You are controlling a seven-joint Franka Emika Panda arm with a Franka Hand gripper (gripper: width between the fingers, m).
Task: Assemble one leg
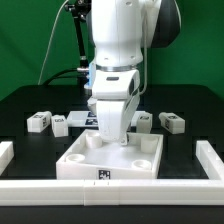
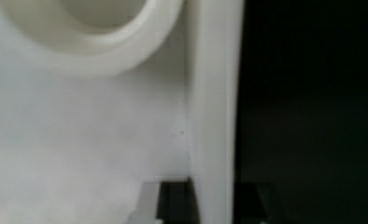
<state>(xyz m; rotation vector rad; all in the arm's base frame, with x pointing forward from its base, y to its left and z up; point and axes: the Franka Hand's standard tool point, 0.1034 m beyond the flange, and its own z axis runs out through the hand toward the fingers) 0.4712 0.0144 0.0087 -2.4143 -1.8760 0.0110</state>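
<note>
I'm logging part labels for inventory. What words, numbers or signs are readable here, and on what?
No words, brands or numbers are readable in either view.
On the panel: one black-and-white marker tag on its front edge, a pattern, no letters.
On the loose legs: tags too small to read.

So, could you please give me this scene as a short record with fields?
arm: upright over the panel
gripper: low over the panel's rear part; open or shut cannot be told
legs: loose on the table behind the panel, on both sides of the arm
wrist view: a socket and the panel's edge, close up
</note>
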